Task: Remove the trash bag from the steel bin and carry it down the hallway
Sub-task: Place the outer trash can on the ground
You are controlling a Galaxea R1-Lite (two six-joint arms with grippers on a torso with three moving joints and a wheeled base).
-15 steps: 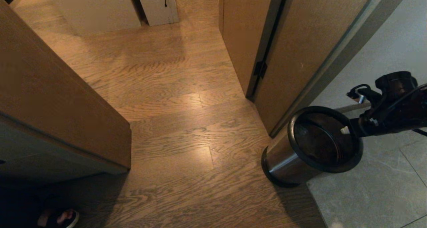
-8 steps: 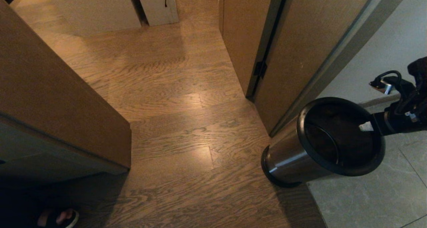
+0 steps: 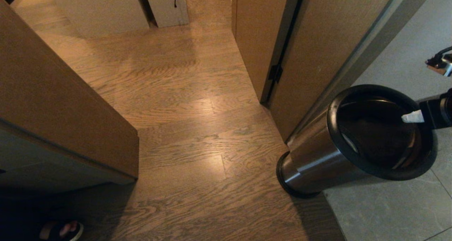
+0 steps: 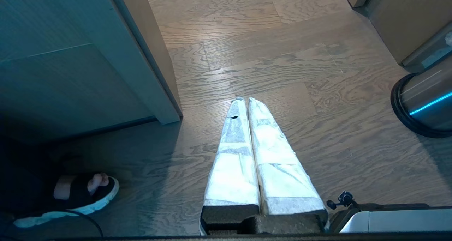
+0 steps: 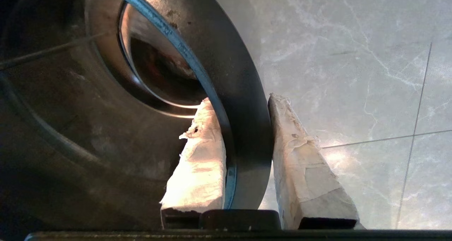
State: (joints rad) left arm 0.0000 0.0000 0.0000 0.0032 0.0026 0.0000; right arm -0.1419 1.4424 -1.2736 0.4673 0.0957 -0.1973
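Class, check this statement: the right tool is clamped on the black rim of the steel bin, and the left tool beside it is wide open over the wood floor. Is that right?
One detail is wrong. The left tool is shut, its fingers pressed together, as the left wrist view shows. The rest holds: the right tool is clamped on the black rim of the steel bin, and the left hangs over the wood floor.

No text, label, brand, number or sign is showing legibly anywhere in these views
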